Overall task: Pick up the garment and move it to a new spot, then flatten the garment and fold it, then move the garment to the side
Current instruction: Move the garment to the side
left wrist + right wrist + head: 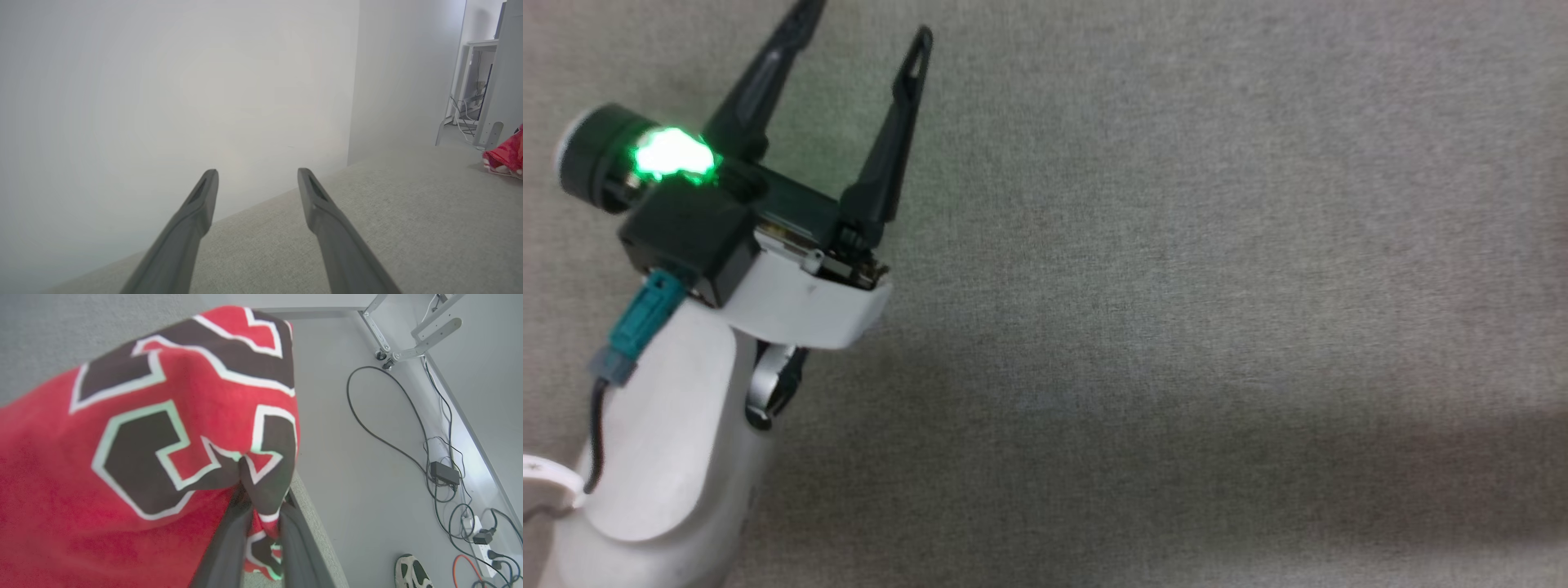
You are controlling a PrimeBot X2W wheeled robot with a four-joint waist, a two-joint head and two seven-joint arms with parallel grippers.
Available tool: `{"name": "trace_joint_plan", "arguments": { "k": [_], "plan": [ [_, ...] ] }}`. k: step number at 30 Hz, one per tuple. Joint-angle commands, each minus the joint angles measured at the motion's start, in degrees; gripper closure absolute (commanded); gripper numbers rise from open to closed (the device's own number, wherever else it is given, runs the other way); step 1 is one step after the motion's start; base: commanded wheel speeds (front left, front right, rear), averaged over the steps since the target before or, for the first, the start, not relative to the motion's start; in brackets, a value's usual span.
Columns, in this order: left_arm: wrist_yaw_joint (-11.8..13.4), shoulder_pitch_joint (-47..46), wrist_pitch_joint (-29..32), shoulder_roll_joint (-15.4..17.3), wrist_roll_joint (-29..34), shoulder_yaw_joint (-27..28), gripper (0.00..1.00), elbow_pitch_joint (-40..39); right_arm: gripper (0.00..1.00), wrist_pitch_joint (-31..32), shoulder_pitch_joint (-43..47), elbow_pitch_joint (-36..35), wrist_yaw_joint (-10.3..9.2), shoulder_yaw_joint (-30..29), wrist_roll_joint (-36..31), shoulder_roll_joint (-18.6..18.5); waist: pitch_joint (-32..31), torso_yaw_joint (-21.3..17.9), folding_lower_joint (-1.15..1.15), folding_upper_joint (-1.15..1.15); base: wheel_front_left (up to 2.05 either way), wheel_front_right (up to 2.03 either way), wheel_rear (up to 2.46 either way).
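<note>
- Fabric of the limp, light sort: red sports jersey with white-outlined black numerals (135,453), soft, without stiffness, likely to sag and bunch wherever unsupported.
- Best taken at a hem or shoulder seam, two corners at once for flattening; probably slippery in a thin pinch.
- Clenched on a gathered fold of the jersey: right fingers (229,539), cloth spreading from the tips toward 10 o'clock.
- Close to the edge of the grey fabric worktop (41,326), beside the pale floor (347,457); lifted or lying, impossible to tell.
- Spread apart, holding nothing: left fingers (882,155), over bare worktop.
</note>
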Motion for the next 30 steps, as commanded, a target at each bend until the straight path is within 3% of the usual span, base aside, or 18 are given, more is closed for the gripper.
{"name": "trace_joint_plan", "arguments": {
  "k": [1,12,13,14,15,22,30],
  "plan": [
    [-0.1,-0.8,0.0,0.2,0.6,0.1,0.0,-0.3,1.0,-0.6,-1.2,1.0,-0.06,-0.1,-1.2,0.2,2.1,0.1,0.0,0.0,0.0,0.0,0.0],
    [-0.1,-1.3,0.0,0.2,1.5,0.8,0.0,0.1,1.0,-6.9,-7.7,10.2,-0.06,0.1,-8.6,2.9,3.5,0.3,0.0,0.0,0.0,0.0,0.0],
    [-0.1,-1.1,0.0,0.2,1.5,0.9,0.0,0.3,0.57,-7.3,-8.1,10.8,-0.06,0.3,-8.9,3.0,3.3,0.3,0.0,0.0,0.0,0.0,0.0],
    [-0.1,-0.9,0.0,0.1,1.6,1.1,0.0,0.5,0.07,-8.0,-8.5,11.2,-0.06,0.5,-9.0,3.1,3.0,0.2,0.0,0.0,0.0,0.0,0.0],
    [-0.1,-0.6,0.0,0.0,1.7,1.1,0.0,0.6,0.0,-8.6,-8.8,11.5,-0.06,0.6,-9.2,3.0,2.6,0.1,0.0,0.0,0.0,0.0,0.0],
    [0.5,4.3,0.0,-2.7,1.4,3.4,0.0,2.2,0.0,-13.5,-8.4,10.8,-0.06,5.4,-7.6,3.2,-3.1,0.1,0.0,0.0,0.0,0.0,0.0],
    [0.9,15.3,0.0,-7.0,0.5,8.9,0.0,4.5,0.0,-19.3,-2.2,1.0,-0.06,21.2,1.0,7.6,-11.8,1.8,0.0,0.0,0.0,0.0,0.0]
  ]
}}
